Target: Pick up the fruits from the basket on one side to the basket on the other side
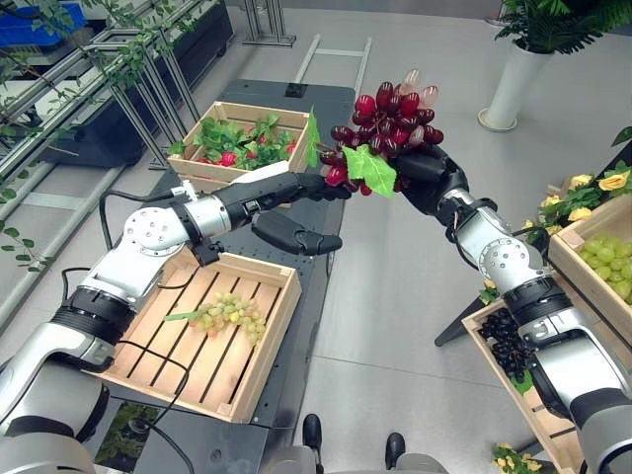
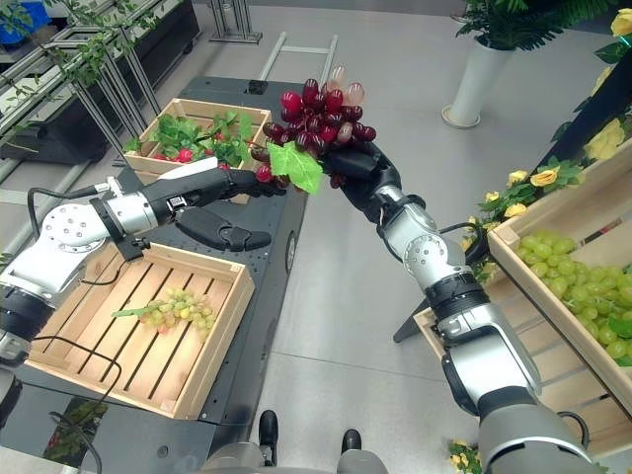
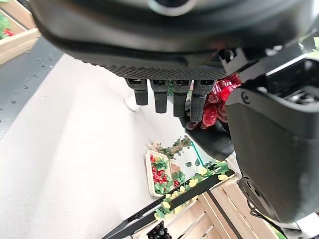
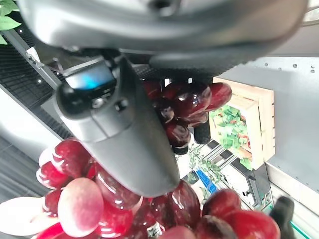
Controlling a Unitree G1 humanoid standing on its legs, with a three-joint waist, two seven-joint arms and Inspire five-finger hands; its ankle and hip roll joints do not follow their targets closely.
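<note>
Crates flank the robot on both sides: a slatted wooden basket (image 1: 259,341) on the black table (image 1: 321,296) at its left, already holding a bunch of green grapes (image 1: 229,314), and stacked wooden baskets (image 1: 583,259) on a rack at its right, one with green grapes and one below with black grapes (image 1: 511,346). A further crate of strawberries and leaves (image 1: 242,141) sits at the table's far end.

Between them, held high over the gap of grey floor, hangs the bunch of red grapes (image 1: 390,123) with its green leaf (image 1: 370,168). The right hand (image 1: 427,173) is clenched round the bunch from beneath, thumb and fingers wrapped among the berries in its wrist view. The left hand (image 1: 286,188) has let go of it and is drawing away, fingers straight and thumb spread below, tips touching or just beside the lowest berries; which cannot be told.

A handover looks to be the step in hand. Done well, the right hand would likely need to stay curled firmly round the bunch's body, not the leaf or loose outer berries, as the left draws away, since a slip here would probably drop the fruit onto the floor.
</note>
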